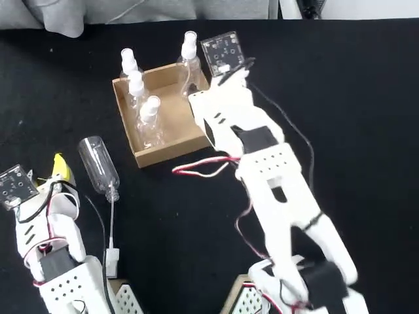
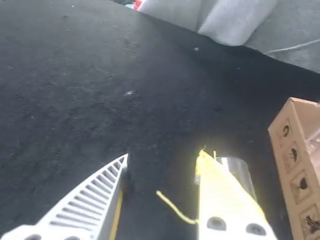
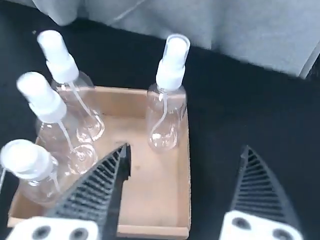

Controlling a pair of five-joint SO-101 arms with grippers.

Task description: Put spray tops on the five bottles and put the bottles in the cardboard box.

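Observation:
The cardboard box [image 1: 171, 140] holds several clear bottles with white spray tops; one [image 1: 190, 55] stands at its far right corner, others [image 1: 136, 88] along the left wall. A topless bottle [image 1: 98, 165] lies on the black table left of the box, neck toward the front. A loose spray top [image 1: 111, 256] lies in front of it, its thin tube pointing at the neck. My right gripper [image 3: 185, 155] hangs open over the box's right side, short of the corner bottle [image 3: 167, 100]. My left gripper [image 2: 164, 156] is open and empty, its yellow finger [image 1: 60, 167] beside the lying bottle [image 2: 240, 172].
The right arm [image 1: 262, 163] stretches from the front edge over the table's middle to the box. Red and white cables [image 1: 203, 169] loop beside the box's front right corner. Grey cloth [image 1: 65, 16] lies beyond the far table edge. The box wall [image 2: 295, 150] is right of the left gripper.

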